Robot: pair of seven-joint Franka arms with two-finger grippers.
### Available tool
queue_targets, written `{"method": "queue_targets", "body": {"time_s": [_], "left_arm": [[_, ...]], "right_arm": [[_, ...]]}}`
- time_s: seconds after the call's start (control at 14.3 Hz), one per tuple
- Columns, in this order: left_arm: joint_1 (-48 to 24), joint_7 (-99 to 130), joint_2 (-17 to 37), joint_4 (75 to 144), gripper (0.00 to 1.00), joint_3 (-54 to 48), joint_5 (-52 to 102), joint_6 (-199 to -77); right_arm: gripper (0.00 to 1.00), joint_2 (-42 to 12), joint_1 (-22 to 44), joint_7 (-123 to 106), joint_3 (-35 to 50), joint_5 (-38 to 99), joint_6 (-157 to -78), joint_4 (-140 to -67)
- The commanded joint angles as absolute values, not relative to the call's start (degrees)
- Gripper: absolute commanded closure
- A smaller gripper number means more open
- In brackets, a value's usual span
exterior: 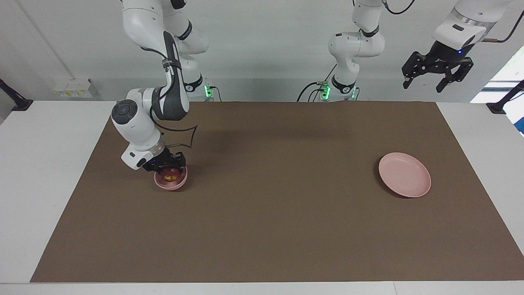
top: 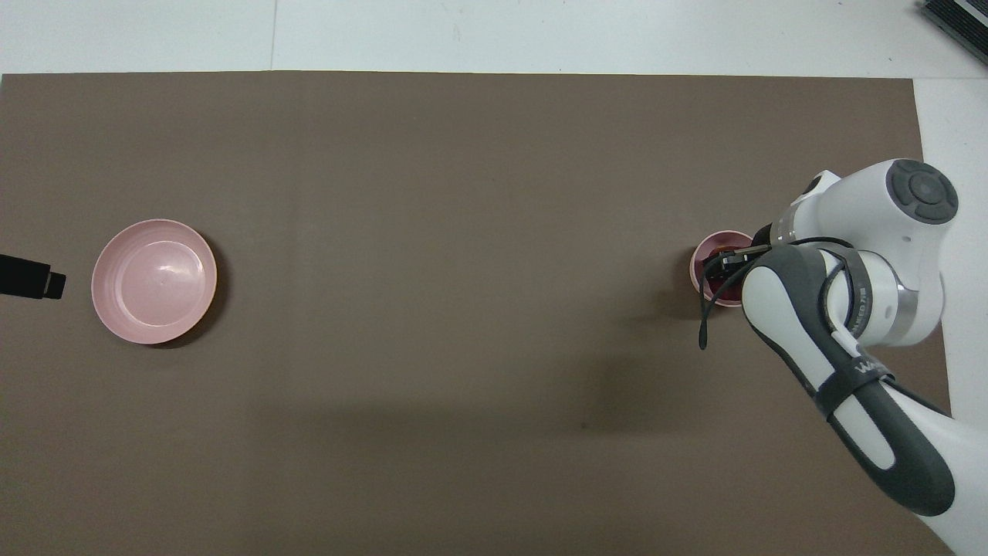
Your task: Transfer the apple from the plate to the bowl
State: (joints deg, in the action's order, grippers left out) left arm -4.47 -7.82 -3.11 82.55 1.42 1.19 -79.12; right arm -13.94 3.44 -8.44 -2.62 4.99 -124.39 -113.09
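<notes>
Right gripper (exterior: 168, 166) sits low in the bowl (exterior: 170, 181), clenched on the apple (exterior: 168, 176), which rests inside the bowl at the right arm's end of the mat (exterior: 270, 229). One apple, one bowl, one plate (exterior: 404, 180) and two grippers can be counted. Across the facing view, the bowl with the apple comes first, then bare mat, then the pale pink plate lying alone toward the left arm's end, then the left gripper (exterior: 438, 80), raised high off the table with its fingers spread wide, waiting. That view shows the apple's yellowish patch and the whole left gripper. In the overhead view only a dark tip of the left gripper (top: 35, 276) enters beside the plate (top: 154, 281), and the right arm hides much of the bowl (top: 704, 266), leaving a dark red sliver of apple (top: 722, 286).
</notes>
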Motion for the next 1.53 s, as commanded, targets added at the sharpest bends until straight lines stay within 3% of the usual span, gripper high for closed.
{"method": "queue_targets", "body": {"time_s": [0.0,0.07,0.42,0.7,0.77,0.84,1.33,1.47], "left_arm": [[-3.4,-5.1,-4.0,82.6,0.00,0.5,0.4,-77.6],[-3.5,-3.4,-4.1,83.0,0.00,0.5,0.4,-77.3],[-3.4,-2.9,-4.6,83.2,0.00,0.5,0.4,-77.3],[-3.3,-2.7,-4.7,83.1,0.00,1.2,0.5,-77.3],[-3.3,-2.7,-4.7,83.1,0.00,1.3,0.5,-77.3],[-3.3,-2.7,-4.7,83.1,0.00,1.3,0.5,-77.3],[-3.4,-2.7,-4.7,83.1,0.00,1.3,0.6,-77.3],[-3.4,-2.7,-4.7,83.1,0.00,1.3,0.6,-77.3]], "right_arm": [[0.96,-14.0,3.3,-9.0,-2.3,3.7,-126.0,-113.7],[0.90,-14.1,3.3,-9.0,-2.3,3.7,-126.1,-113.7],[0.86,-14.9,3.2,-8.9,-2.3,3.7,-127.4,-113.6],[0.61,-15.3,3.2,-8.6,-2.3,3.8,-127.5,-113.6],[0.46,-15.4,3.2,-8.6,-2.3,3.7,-127.5,-113.6],[0.37,-15.4,3.2,-8.6,-2.3,3.7,-127.4,-113.6],[0.00,-15.4,3.2,-8.5,-2.3,3.8,-127.4,-113.4],[0.00,-15.4,3.2,-8.5,-2.3,3.8,-127.3,-113.1]]}}
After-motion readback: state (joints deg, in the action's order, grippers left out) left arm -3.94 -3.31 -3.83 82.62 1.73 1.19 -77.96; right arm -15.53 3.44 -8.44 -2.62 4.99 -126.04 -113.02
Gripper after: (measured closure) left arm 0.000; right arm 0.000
